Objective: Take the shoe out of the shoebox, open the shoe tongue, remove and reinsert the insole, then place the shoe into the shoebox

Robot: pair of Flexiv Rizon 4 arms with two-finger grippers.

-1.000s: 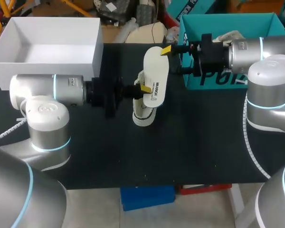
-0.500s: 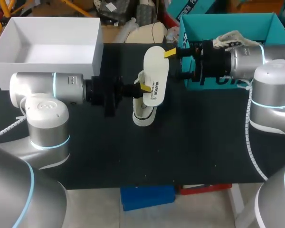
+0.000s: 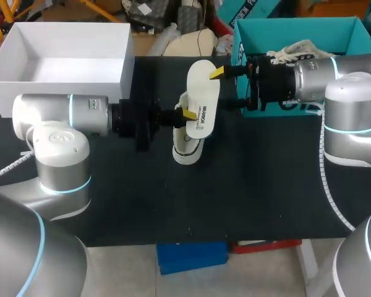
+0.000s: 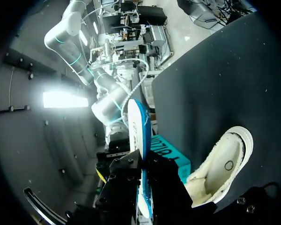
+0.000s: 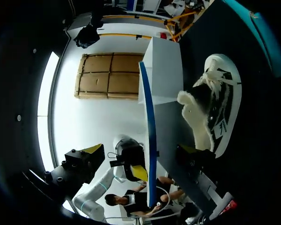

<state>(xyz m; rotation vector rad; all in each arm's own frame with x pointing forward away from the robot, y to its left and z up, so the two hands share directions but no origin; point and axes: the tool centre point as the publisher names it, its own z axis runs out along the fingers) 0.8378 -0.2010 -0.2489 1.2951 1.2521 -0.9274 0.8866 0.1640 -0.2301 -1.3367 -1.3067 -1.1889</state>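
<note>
Right gripper (image 3: pixel 221 88) shifted, loosely straddling insole (image 3: pixel 203 86) toe.

surface: black table (image 3: pixel 235 185) | on it: white box (image 3: pixel 55 73), teal shoebox (image 3: pixel 284 31), shoe (image 3: pixel 187 148)

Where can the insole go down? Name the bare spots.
The table is bare from the shoe to its near edge. Crowded around the insole: the left gripper holds it, the right gripper open at its far end.
</note>
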